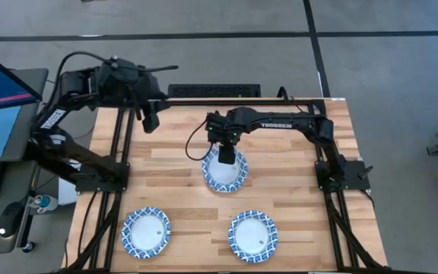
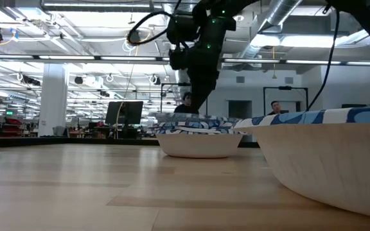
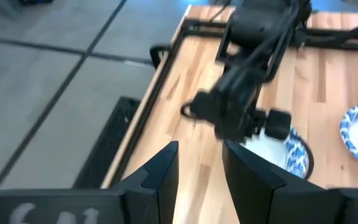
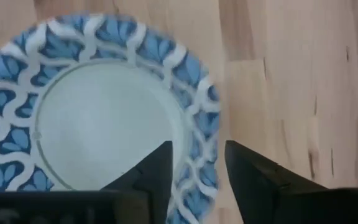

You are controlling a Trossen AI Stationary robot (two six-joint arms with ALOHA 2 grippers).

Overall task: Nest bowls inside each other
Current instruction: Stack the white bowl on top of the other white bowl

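Observation:
Blue-and-white rimmed bowls stand at three places on the wooden table: one in the middle [image 1: 223,173], one front left [image 1: 146,230] and one front right [image 1: 252,235]. The middle bowl [image 2: 198,140] shows a thick, layered rim in the low view. My right gripper [image 1: 225,154] is open just above it, pointing down, one finger over the white inside and one outside the rim [image 4: 199,143]. My left gripper [image 1: 149,120] is open and empty, raised over the table's far left part. My right gripper [image 4: 197,169] stands with its open fingers on either side of the middle bowl's rim [image 4: 194,180], coming from above. I cannot tell whether the fingers touch it. The bowl rests on the table.
A near bowl [image 2: 329,160] fills the low view's right side. Black frame rails [image 1: 120,152] run along the table's left, right and far edges. Bare wood lies between the middle bowl and the two front bowls.

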